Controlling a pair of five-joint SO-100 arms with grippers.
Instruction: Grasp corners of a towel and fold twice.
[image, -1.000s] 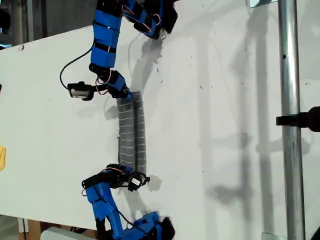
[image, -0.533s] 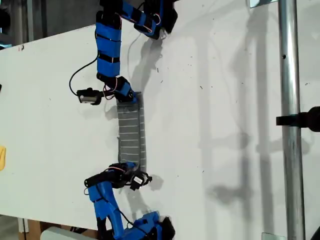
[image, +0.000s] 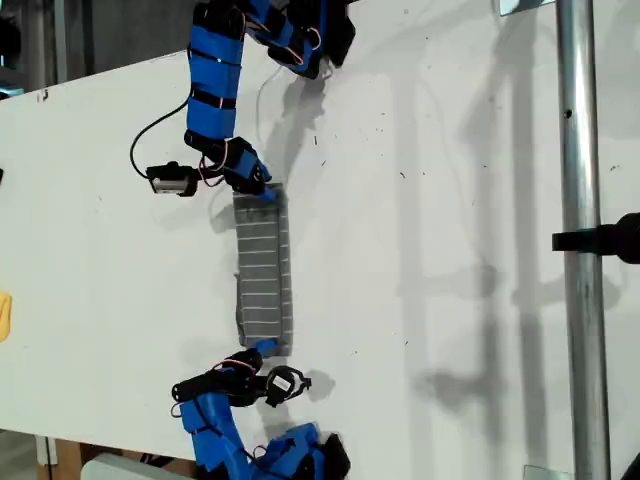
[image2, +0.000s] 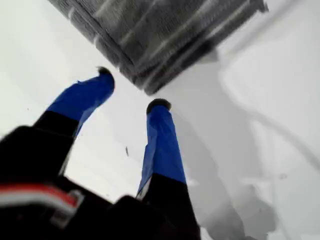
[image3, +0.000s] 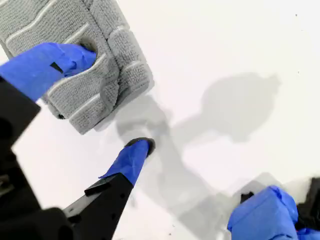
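Towel (image: 263, 268) lies folded into a narrow grey strip with white stripes on the white table (image: 430, 200), long axis running between my two arms, roughly mid-table toward the exterior view's left.

My first gripper (image2: 131, 90): jaws spread apart, nothing between them. Both blue-taped fingertips (image2: 159, 107) sit just short of a folded towel corner (image2: 150, 86); layered edges visible there, no contact that I can see. The upper of the two arms in the exterior view carries it.

My second gripper (image3: 112, 97): jaws wide. One taped finger (image3: 65, 57) hovers above the towel near its end; the other fingertip hovers over bare table just beside the towel's corner (image3: 82, 125). Fabric is rumpled under the upper finger, with a small fold standing up. Not clamped.

In the exterior view one gripper (image: 255, 185) is at the strip's upper end, the other gripper (image: 265, 350) just beyond its lower end.
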